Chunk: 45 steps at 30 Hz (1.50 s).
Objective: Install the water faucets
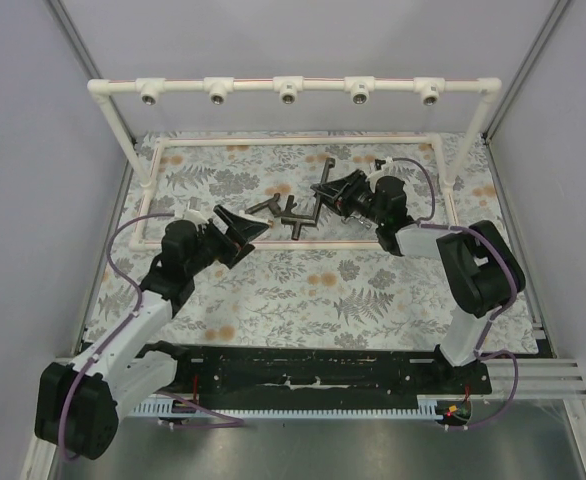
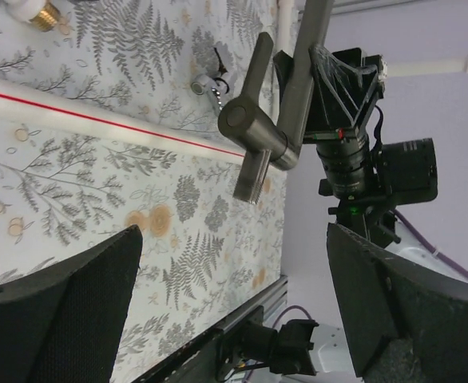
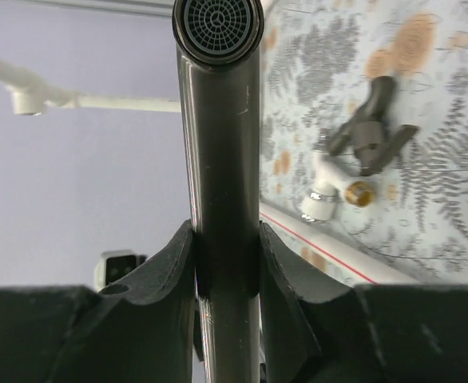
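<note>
- Right wrist view: right gripper (image 3: 226, 239) clamped on the tube spout of the dark long-spout faucet (image 3: 218, 120), with a finger (image 3: 170, 263) pressed to each side and the aerator end pointing toward the camera.
- Top view: the held faucet sits over the far middle of the floral mat (image 1: 303, 280), below the white pipe frame (image 1: 288, 85).
- Shorter dark faucet with white end (image 3: 362, 144) lies on the mat, apart from the gripper.
- Left gripper (image 2: 230, 239) is spread wide and holds nothing, facing the held faucet.
</note>
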Each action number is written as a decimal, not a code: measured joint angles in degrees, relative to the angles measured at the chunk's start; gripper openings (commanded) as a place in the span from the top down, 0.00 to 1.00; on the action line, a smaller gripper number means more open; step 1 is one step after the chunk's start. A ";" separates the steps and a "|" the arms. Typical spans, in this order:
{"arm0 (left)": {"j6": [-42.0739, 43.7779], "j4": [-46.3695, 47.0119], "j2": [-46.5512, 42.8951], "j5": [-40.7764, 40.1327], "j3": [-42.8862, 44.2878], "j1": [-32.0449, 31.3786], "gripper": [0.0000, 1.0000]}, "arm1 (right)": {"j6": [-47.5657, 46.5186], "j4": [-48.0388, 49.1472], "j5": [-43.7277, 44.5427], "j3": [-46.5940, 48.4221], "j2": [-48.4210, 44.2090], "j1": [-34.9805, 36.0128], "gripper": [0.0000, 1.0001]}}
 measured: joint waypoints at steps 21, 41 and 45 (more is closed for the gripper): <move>-7.41 28.22 14.88 0.44 1.29 -8.81 0.12 | 5.33 10.25 -1.03 -4.83 -8.13 3.96 1.00; -6.12 35.91 12.98 -2.05 -2.36 -9.44 0.98 | 7.65 15.15 -2.54 -7.37 -8.31 5.07 0.54; 0.59 30.23 7.61 -2.64 -2.40 -9.31 0.98 | 5.77 14.45 -5.27 -7.54 -8.76 4.96 0.36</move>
